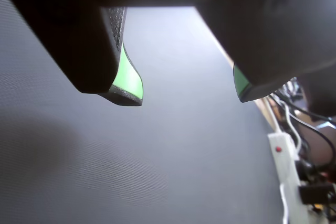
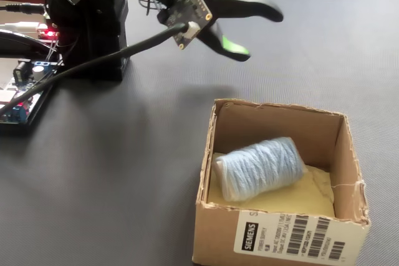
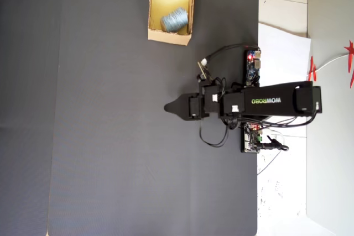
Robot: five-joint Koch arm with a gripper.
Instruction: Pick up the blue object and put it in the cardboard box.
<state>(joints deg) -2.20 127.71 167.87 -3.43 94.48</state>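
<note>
The pale blue object (image 2: pixel 259 166) lies on its side inside the cardboard box (image 2: pixel 219 235), on the box's yellowish floor. The overhead view shows the same blue object (image 3: pixel 174 20) in the box (image 3: pixel 156 36) at the top of the dark mat. My gripper (image 2: pixel 260 34) hangs in the air above the mat, beyond the box's far rim and apart from it. In the wrist view my gripper (image 1: pixel 186 94) is open. Its green-padded fingers (image 1: pixel 128 80) stand wide apart with only bare mat between them. Overhead, the gripper (image 3: pixel 167 108) points left, well below the box.
The arm's black base (image 2: pixel 93 29) and lit circuit boards (image 2: pixel 25 95) stand at the left of the fixed view. A white power strip (image 1: pixel 281 153) and cables lie off the mat's right edge in the wrist view. The dark mat (image 3: pixel 99 136) stretches left of the arm.
</note>
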